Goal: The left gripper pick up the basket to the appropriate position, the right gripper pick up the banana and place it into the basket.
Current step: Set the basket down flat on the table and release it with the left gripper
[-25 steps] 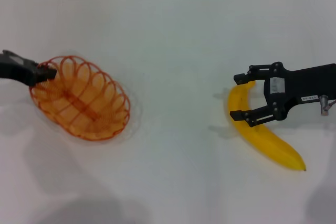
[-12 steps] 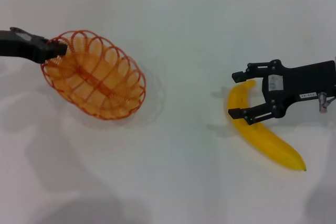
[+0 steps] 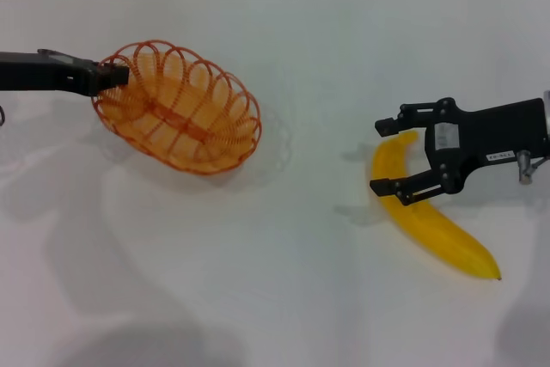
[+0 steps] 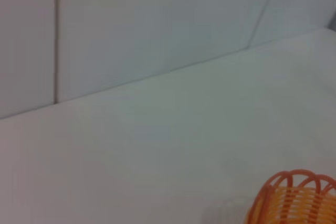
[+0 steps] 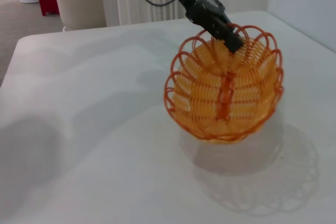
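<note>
jaws on the right gripper (image 3: 394,157) are spread, hovering above the upper end of the banana (image 3: 427,219), no squeeze yet. banana lies flat on the table (image 3: 301,290), long axis running diagonally from the jaws toward its dark tip. left gripper (image 3: 112,77) is clamped on the rim of the basket (image 3: 179,106), which hangs clear of the table, well apart from the banana.

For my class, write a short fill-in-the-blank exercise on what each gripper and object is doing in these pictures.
1. The black left gripper grips the oval orange wire basket by its ____.
2. The basket's shadow in the right wrist view shows it is ____ the white table.
3. The black right gripper has its fingers ____ over the curved yellow banana.

Missing words: rim; above; open
</note>
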You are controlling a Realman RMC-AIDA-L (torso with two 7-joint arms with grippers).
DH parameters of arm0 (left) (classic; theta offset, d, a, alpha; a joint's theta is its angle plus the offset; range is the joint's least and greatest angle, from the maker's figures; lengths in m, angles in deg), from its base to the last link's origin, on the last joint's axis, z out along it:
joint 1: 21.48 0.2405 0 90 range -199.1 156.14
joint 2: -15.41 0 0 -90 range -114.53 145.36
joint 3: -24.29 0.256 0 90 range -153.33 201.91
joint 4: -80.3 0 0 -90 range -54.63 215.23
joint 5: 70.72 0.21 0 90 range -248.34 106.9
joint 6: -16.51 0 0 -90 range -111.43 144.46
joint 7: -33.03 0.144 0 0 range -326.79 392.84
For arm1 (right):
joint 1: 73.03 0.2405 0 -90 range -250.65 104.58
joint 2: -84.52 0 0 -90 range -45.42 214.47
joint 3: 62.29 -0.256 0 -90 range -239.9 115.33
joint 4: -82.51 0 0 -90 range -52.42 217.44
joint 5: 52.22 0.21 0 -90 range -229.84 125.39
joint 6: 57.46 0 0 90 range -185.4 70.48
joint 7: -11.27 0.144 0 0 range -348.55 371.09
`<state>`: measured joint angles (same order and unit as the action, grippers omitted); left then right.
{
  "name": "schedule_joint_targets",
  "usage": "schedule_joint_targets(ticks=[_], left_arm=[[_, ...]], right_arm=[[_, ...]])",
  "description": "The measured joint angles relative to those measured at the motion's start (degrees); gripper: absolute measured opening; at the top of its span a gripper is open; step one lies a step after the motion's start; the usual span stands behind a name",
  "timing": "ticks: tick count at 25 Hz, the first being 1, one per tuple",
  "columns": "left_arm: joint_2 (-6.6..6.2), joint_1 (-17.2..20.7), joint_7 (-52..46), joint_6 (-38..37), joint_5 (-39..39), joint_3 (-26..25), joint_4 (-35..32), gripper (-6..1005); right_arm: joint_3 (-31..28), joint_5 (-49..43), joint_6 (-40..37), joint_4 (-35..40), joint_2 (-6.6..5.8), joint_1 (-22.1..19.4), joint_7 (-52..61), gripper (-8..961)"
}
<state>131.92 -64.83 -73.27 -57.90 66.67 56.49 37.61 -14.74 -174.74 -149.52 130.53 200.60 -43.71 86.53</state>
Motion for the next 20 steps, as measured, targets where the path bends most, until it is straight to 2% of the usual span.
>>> schedule_joint_targets(ticks=[12,20], left_arm=[[0.01,-0.5,0.2,11.6,-3.4,0.0,8.7,80],[0.07,-0.7,2.3,14.1,-8.3,0.0,12.5,81]], right_arm=[[0.0,-0.1,0.2,-0.2,0.03,0.2,0.1,904],[0.1,-0.1,0.1,-0.2,-0.06,0.2,0.7,905]])
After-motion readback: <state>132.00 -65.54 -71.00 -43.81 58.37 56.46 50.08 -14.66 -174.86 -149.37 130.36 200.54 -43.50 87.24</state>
